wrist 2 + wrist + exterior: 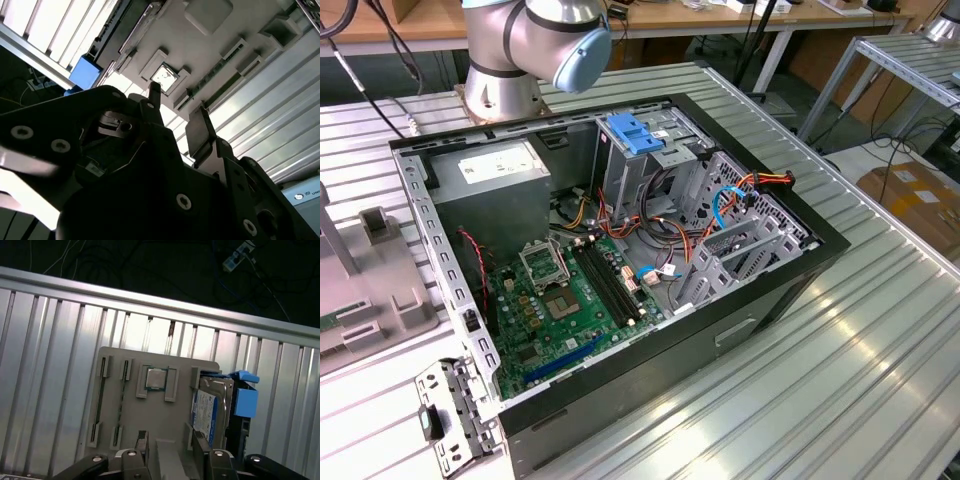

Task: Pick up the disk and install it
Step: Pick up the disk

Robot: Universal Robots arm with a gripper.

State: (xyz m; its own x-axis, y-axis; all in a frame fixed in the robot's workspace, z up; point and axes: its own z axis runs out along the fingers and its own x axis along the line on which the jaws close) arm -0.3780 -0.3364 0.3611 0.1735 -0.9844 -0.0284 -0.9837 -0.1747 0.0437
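An open computer case (750, 330) is laid on its side on the ribbed metal surface (860, 380). Inside it, a green motherboard (560, 310) is seen beside a grey power-supply box (495, 185). A metal cage with a blue plastic top (632, 135) is set near coloured cables (760, 181). In the first wrist view, a processor chip (156, 379) is seated in a grey fixture plate (150, 420).

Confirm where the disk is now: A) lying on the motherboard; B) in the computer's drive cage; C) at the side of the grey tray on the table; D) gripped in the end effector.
C: in the first wrist view the disk sits at the side of the grey tray, and the open end effector holds nothing.
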